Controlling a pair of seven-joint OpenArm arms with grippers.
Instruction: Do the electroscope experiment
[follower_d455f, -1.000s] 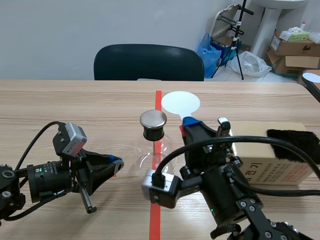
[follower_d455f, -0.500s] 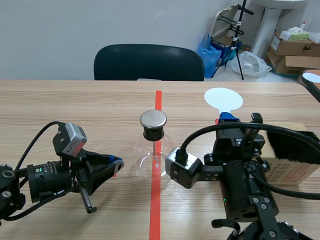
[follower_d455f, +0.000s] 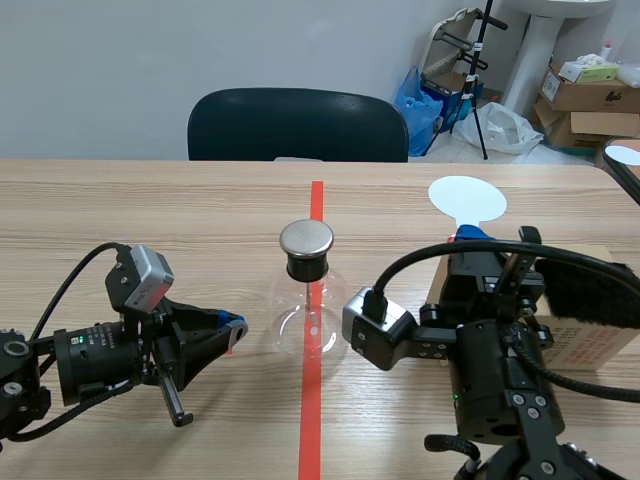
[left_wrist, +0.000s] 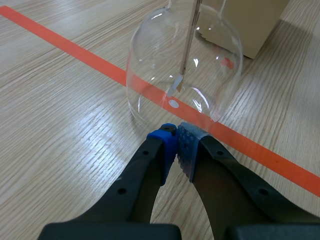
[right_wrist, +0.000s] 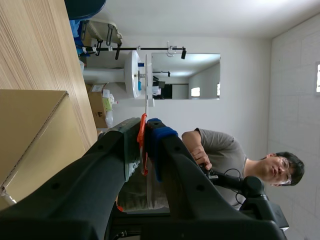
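Note:
The electroscope, a clear glass flask (follower_d455f: 305, 305) with a black stopper and a round metal disc (follower_d455f: 306, 238), stands on the red tape line at mid-table. My left gripper (follower_d455f: 226, 325) lies low just left of it, shut on nothing. In the left wrist view the flask (left_wrist: 185, 70) stands right ahead of the shut gripper (left_wrist: 177, 142), and a thin rod with a foil leaf (left_wrist: 176, 84) hangs inside. My right gripper (follower_d455f: 470, 240) is raised right of the flask, shut on the handle of a white round paddle (follower_d455f: 467, 197), seen edge-on as the paddle (right_wrist: 147, 85) above the right gripper (right_wrist: 145, 131).
A cardboard box (follower_d455f: 575, 335) with a black cloth (follower_d455f: 598, 290) on top sits at the right, under and behind the right arm. A dark chair (follower_d455f: 298, 125) stands at the table's far edge. A person (right_wrist: 217, 152) shows in the right wrist view beyond the table.
The right arm has carried the white paddle from beside the flask's metal disc off to the right, toward the box. The left arm and flask have not moved.

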